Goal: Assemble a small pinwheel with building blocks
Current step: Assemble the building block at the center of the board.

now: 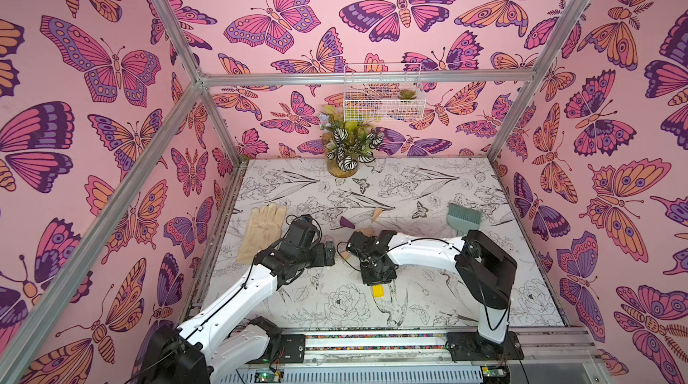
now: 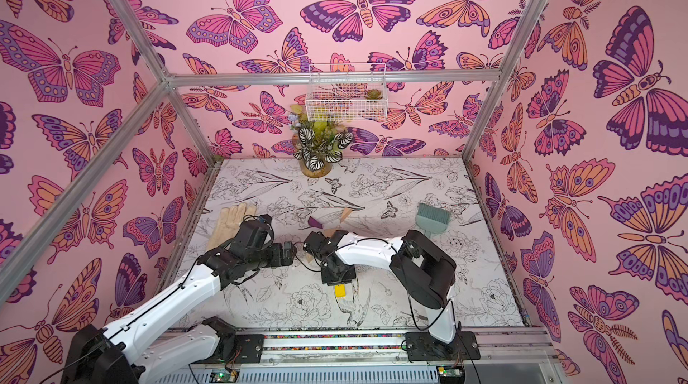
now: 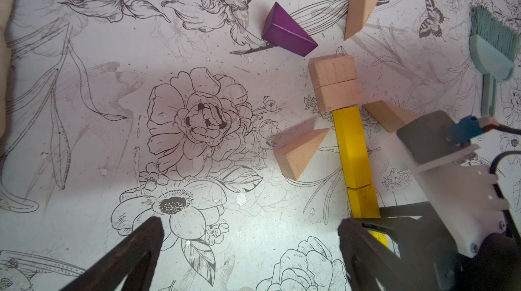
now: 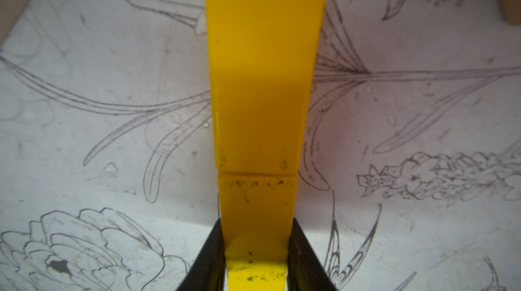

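The pinwheel is found only partly laid out near the middle of the table, with its stem directed toward the front edge. The right gripper is closed narrowly on the near yellow bar, one finger on each long side. This hold is judged to serve for pressing the bar's end against the far yellow bar, so that the stem runs in one line; only a thin seam is seen between them. The far bar is butted against two wooden blocks, set side by side as the square centre. The left gripper is held wide open and empty over the table on the left-edge side of the stem, apparently kept ready for a wedge. One wooden wedge lies just beside the stem on that side. Another, partly hidden by the right arm, lies just beside the square on the right-edge side. The purple wedge and a third wooden wedge lie apart toward the back edge. No wedge is judged to be seated at a corner yet. A glove near the left edge and a brush toward the right edge are not involved.
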`<state>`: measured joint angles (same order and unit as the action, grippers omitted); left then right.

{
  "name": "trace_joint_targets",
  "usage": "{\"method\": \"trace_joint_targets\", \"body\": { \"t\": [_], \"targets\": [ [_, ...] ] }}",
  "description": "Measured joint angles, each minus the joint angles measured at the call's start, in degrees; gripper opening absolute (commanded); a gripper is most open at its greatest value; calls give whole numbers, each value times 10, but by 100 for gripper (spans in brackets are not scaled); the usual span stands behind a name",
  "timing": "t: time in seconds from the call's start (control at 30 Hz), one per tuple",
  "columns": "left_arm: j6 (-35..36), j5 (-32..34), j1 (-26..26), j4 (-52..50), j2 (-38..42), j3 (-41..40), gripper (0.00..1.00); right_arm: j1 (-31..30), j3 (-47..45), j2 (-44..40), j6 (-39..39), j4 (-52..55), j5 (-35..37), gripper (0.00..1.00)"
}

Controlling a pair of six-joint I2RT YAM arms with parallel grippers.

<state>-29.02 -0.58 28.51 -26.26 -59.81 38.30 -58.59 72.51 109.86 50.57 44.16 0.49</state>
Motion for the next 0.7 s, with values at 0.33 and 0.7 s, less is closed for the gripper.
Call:
{"method": "trace_joint_targets", "body": {
  "t": [0.33,0.7],
  "targets": [
    [0,0,0,6,0,0,100,0,1,1,0,1,0,33],
    [0,0,0,7,0,0,100,1,1,2,0,0,1,46]
  ]
}}
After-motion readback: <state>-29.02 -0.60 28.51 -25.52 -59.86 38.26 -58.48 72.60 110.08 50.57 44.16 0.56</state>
